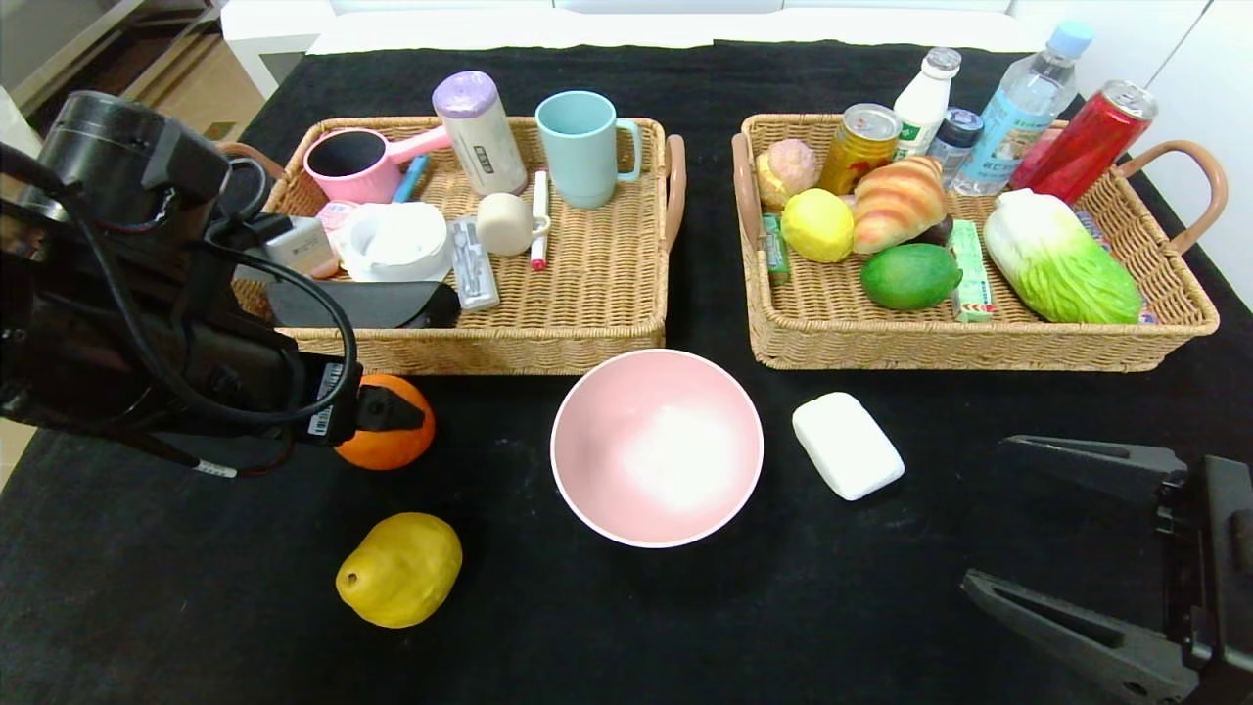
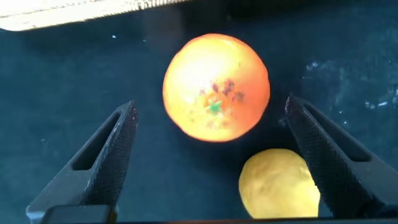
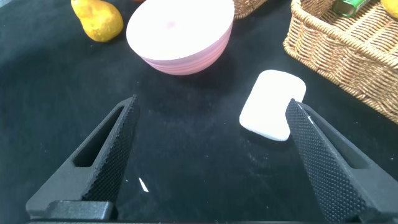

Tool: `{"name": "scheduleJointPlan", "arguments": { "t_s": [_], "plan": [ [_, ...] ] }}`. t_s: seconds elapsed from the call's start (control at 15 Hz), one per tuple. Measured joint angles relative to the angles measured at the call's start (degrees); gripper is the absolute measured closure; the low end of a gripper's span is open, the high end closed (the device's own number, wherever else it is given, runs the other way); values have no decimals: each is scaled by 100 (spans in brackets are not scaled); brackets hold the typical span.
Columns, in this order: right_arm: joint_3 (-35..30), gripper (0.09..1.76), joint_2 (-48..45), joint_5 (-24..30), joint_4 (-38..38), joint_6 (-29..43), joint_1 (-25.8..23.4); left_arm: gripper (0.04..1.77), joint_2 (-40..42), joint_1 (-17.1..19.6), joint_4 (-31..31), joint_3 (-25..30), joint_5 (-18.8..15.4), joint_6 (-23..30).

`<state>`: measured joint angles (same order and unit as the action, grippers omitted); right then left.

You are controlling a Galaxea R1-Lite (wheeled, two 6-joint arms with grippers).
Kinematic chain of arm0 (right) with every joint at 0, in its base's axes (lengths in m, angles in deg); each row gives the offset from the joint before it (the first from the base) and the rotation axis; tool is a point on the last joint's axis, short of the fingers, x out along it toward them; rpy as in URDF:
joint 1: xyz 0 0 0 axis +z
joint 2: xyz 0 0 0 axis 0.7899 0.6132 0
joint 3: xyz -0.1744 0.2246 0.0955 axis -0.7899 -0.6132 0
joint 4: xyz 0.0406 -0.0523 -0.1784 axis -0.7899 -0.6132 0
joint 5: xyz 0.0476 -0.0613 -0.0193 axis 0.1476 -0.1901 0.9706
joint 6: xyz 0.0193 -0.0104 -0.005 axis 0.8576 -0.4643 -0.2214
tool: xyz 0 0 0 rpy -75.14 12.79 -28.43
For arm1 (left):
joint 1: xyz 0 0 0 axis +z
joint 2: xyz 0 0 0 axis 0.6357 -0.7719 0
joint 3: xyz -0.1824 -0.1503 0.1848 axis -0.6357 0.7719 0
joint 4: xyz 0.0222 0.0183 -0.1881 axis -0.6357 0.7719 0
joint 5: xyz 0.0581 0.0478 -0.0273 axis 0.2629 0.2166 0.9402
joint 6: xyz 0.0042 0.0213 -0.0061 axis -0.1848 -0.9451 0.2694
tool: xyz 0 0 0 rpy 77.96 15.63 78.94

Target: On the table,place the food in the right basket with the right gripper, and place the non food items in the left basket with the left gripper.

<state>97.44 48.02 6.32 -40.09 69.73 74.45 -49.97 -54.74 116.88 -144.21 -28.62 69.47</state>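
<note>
Hovering over the round orange fruit (image 2: 216, 88) on the black-draped surface (image 1: 881, 597) just near of the left wicker basket (image 1: 597, 294), the black left gripper (image 2: 211, 134) spreads wide, while the right gripper (image 3: 211, 143), likewise released, waits near-right beside the white soap-like bar (image 1: 847, 445); judging by the task, food belongs to the right one.

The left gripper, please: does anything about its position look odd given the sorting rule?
Yes: the open left gripper is poised over the round orange, a food item meant for the right gripper, which hovers open near the white soap-like bar.
</note>
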Motion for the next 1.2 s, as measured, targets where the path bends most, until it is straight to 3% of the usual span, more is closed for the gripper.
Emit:
{"name": "scheduleJointPlan", "arguments": {
  "t_s": [1.07,1.13,1.2],
  "plan": [
    [44,14,59,2,-2,0,-138,9,-474,17,-160,-5,-17,61],
    [44,14,69,-1,-2,0,-141,15,-483,22,-161,-5,-15,65],
    [44,14,74,0,-2,-2,-146,33,-488,22,-161,-6,-24,61]
  ]
}}
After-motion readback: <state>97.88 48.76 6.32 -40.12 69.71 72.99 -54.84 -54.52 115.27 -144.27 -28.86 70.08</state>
